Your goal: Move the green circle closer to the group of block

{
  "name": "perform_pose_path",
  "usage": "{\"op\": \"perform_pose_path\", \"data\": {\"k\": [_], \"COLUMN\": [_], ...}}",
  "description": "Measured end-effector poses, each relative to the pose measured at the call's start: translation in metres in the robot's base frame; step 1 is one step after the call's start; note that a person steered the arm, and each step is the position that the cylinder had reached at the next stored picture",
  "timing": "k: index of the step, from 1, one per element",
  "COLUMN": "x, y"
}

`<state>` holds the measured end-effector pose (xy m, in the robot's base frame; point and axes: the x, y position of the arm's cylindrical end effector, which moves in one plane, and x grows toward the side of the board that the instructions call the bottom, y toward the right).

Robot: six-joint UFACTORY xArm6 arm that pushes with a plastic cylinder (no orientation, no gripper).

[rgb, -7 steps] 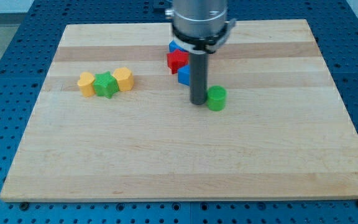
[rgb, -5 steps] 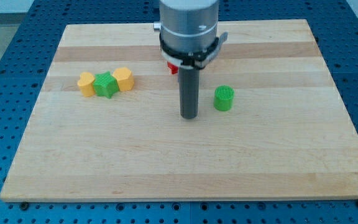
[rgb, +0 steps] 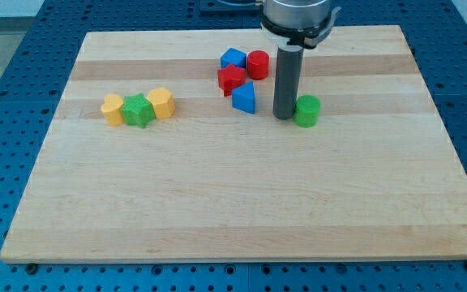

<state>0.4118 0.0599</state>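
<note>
The green circle [rgb: 306, 110] is a short green cylinder right of the board's middle. My tip [rgb: 283, 116] stands on the board right at its left side, touching or nearly touching it. To the left of the rod lies a group of four blocks: a blue block [rgb: 233, 58], a red cylinder [rgb: 258, 63], a red star-like block [rgb: 231, 79] and a blue block [rgb: 244, 98].
At the view's left a second group sits in a row: a yellow block [rgb: 113, 109], a green star [rgb: 139, 110] and a yellow block [rgb: 160, 103]. The wooden board [rgb: 233, 211] lies on a blue perforated table.
My tip swung from the green circle's left down toward the view's bottom left, then back up and right to its left side. The green circle has shifted right, away from the red and blue group.
</note>
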Motion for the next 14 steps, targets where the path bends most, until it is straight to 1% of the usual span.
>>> {"op": "perform_pose_path", "data": {"k": [1, 2, 3, 4, 5, 8, 9, 10, 11, 13, 14], "x": [0.042, 0.059, 0.032, 0.005, -0.003, -0.007, -0.005, -0.016, -0.026, -0.026, -0.009], "y": [0.009, 0.045, 0.062, 0.058, 0.041, -0.005, 0.020, 0.041, 0.031, -0.028, -0.027]}}
